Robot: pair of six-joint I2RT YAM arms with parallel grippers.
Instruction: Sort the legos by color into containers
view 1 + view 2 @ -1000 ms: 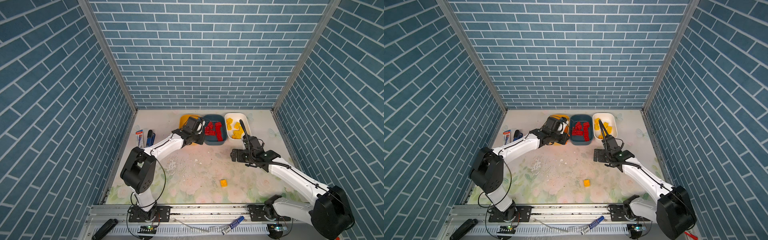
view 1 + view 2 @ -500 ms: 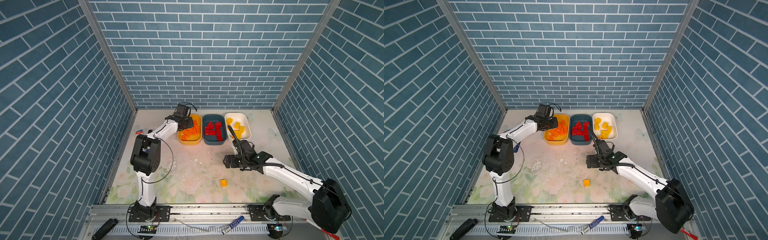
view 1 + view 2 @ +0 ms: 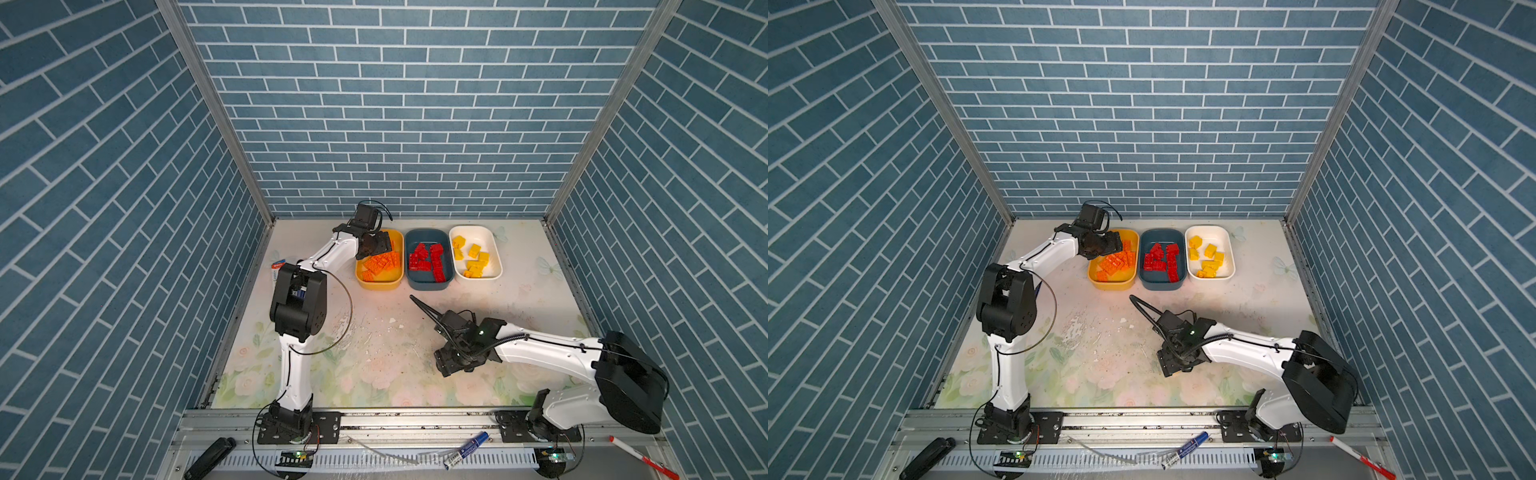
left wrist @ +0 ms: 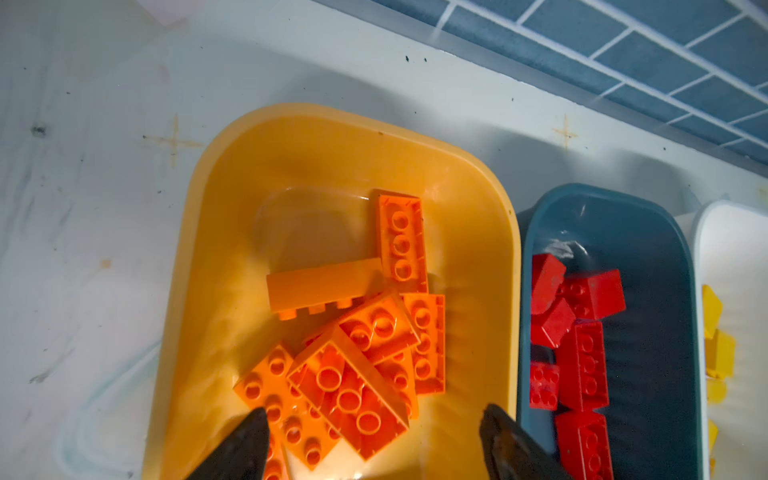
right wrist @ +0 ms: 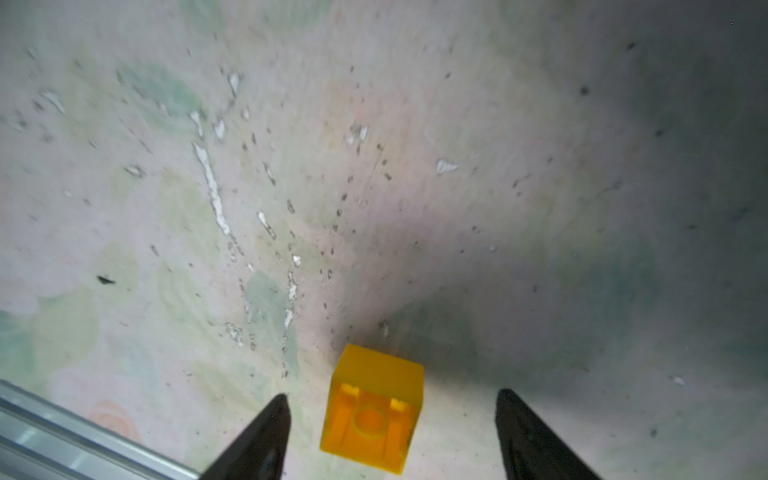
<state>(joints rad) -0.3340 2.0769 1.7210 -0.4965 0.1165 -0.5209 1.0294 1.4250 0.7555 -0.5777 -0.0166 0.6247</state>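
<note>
left hand [image 4: 376, 415]: jaws wide apart, holding nothing, hanging over the yellow tub [image 4: 199, 232]
right hand [image 5: 394, 397]: jaws wide apart, low over the table [image 3: 374, 332] near its front edge, well apart from the tubs
loose yellow lego [image 5: 372, 411]: on the table between the right hand's fingers, hollow underside showing, touching neither finger; hidden under that hand in both top views
orange legos [image 4: 353, 374]: piled in the yellow tub, some overlapping, one lying on its side
red legos [image 3: 428, 259]: all in the teal tub [image 3: 428, 286], the middle of the three
yellow legos [image 3: 473, 259]: scattered in the white tub [image 3: 478, 276], the right one in the row
tubs: side by side along the back of the table, just beside one another
left arm: reaches from the front rail to the far end of the yellow tub
</note>
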